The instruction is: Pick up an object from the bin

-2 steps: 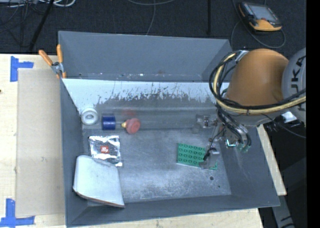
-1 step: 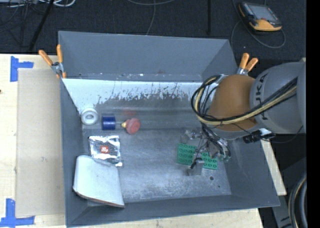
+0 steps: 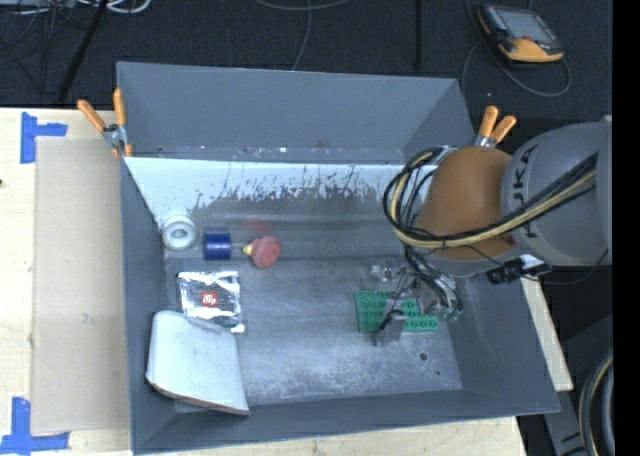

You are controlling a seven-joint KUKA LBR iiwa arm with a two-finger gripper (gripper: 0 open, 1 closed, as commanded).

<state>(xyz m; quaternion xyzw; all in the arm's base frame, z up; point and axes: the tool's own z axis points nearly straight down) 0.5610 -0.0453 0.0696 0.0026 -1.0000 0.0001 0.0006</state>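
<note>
1. Grey metal bin [image 3: 290, 119]. The arm comes in from the right, with its orange wrist cover and cables low over the right part of the floor.
2. Gripper [image 3: 403, 306] is down at a green studded building plate [image 3: 372, 310]. The plate lies flat on the bin floor, right of centre and toward the near side. The gripper sits over the plate's middle, and green shows to both its left and right.
3. Gripper state: cannot tell if apart or together, because wrist hardware and cables clutter that spot. Nothing is seen clamped.
4. The other things are all well apart, at left:
   - 3 in a row at far left: white tape roll [image 3: 180, 234], blue cylinder [image 3: 217, 243], red rounded piece [image 3: 264, 252].
   - Nearer: a crinkled silver foil packet [image 3: 211, 301] with a red label.
   - Near-left corner: a white booklet or card [image 3: 197, 362].
5. Step, my read: grasp stage on the green plate, lift not yet done.
6. Next move calls for a firm bite on the plate's edges. It is thin and flat, so there is little to grab and it may slip. After that, a straight lift clear of the floor.
</note>
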